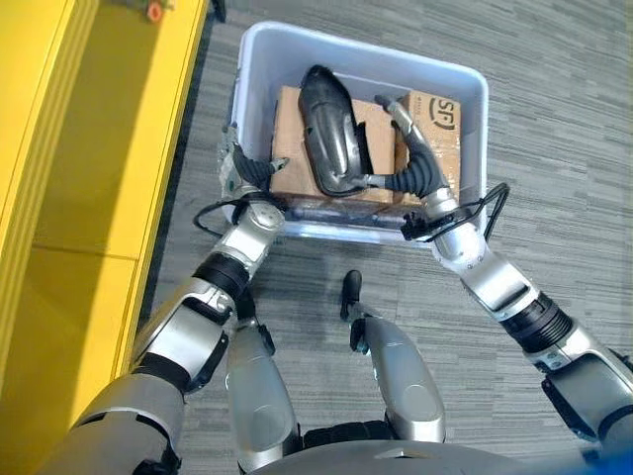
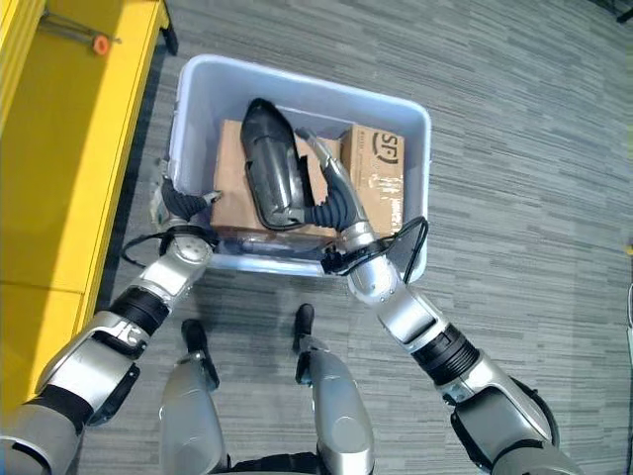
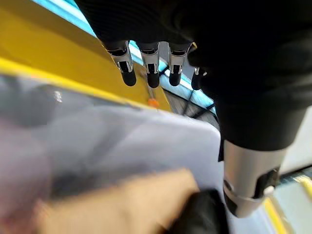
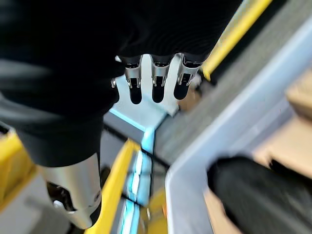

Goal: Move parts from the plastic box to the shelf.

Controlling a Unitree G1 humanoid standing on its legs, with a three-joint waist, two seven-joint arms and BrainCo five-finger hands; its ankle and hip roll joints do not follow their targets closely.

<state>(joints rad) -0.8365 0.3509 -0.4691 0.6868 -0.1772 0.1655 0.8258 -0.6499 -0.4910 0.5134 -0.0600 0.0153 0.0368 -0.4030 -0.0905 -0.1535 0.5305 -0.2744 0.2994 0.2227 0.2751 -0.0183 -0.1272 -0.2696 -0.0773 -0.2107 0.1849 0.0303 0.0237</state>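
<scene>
While both of your arms reach into the plastic box (image 1: pixel 463 91), the black part (image 1: pixel 331 129) lies between your two hands, resting tilted on top of the cardboard boxes (image 1: pixel 292 148) that fill the bottom. Your right hand (image 1: pixel 413 148) is just beside the part, at its lower end, with fingers stretched out straight along its edge; whether they touch the part or stop just short I cannot tell from the head views. In its own wrist view the right hand's fingers (image 4: pixel 155 83) hang straight and slightly apart, holding nothing. Your left hand (image 1: pixel 249 168) sits at the box's left wall, on the far side of the part from your right hand and a little apart from it; its fingers (image 3: pixel 152 68) are likewise straight and spread, empty.

The part looks like a moulded shell: stiff, curved, glossy, and probably light for its bulk. That smooth, rounded back is likely to slide under straight fingers, so take it by the edges instead. I would bring your left hand across to the rim nearest it and your right hand under the narrow lower end, then close both before lifting. Because it rests loosely on the cardboard, it may rock or pivot when you press one side alone. The yellow shelf (image 1: pixel 109 148) stands beyond your left hand, outside the box.
</scene>
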